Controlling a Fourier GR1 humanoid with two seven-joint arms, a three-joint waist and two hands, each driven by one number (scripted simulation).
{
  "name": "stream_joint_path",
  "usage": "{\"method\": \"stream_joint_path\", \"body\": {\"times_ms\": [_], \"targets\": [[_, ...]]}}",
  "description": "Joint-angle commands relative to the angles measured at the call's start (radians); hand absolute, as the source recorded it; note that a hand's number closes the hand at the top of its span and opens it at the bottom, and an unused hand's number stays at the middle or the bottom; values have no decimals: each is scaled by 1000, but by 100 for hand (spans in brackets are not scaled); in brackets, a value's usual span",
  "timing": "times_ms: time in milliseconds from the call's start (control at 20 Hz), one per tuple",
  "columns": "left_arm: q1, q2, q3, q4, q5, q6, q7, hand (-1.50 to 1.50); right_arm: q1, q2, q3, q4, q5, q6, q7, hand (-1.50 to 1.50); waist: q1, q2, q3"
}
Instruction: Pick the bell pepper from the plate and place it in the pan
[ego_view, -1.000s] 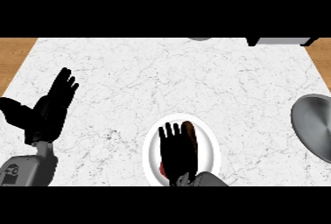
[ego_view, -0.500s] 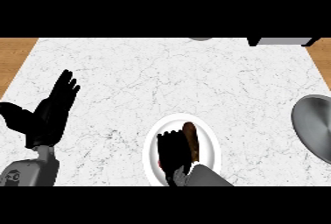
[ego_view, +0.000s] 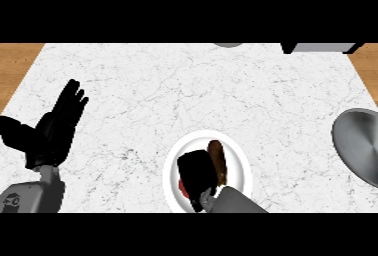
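— Under your right hand (ego_view: 198, 172), curled on the white plate (ego_view: 240, 160), sits the bell pepper (ego_view: 184, 187). Gripped?

— Seemingly. Lift straight, then carry it right toward the pan (ego_view: 358, 145). Left hand (ego_view: 52, 132) rests open.

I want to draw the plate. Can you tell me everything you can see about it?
The plate is white and round, with a plain smooth rim. It lies flat on the marble counter, near the front edge, a bit right of the middle. The right hand is curled down over its centre, hiding most of it. A little red, probably the bell pepper, and a separate brown item peek out beside the hand.
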Motion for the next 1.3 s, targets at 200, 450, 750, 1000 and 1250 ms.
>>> {"method": "stream_joint_path", "body": {"times_ms": [200,450,750,1000,1250], "targets": [[60,-15,18,-46,-10,10,-12,0,185,-202,-67,-247,-31,-23,-9,150,-19,1,1],[64,-2,30,-37,4,-15,-18,0,329,-432,-211,-435,-75,-72,-48,150,-29,1,0],[-18,-23,7,-12,-35,37,36,0,395,-593,-232,-713,144,-195,-8,150,-49,-3,0],[-7,-19,10,-24,-18,22,58,0,408,-692,-313,-1020,227,-130,91,150,-45,-5,-1],[33,3,39,-27,11,-34,15,0,511,-741,-467,-1258,133,-17,137,150,-23,2,0]]}}
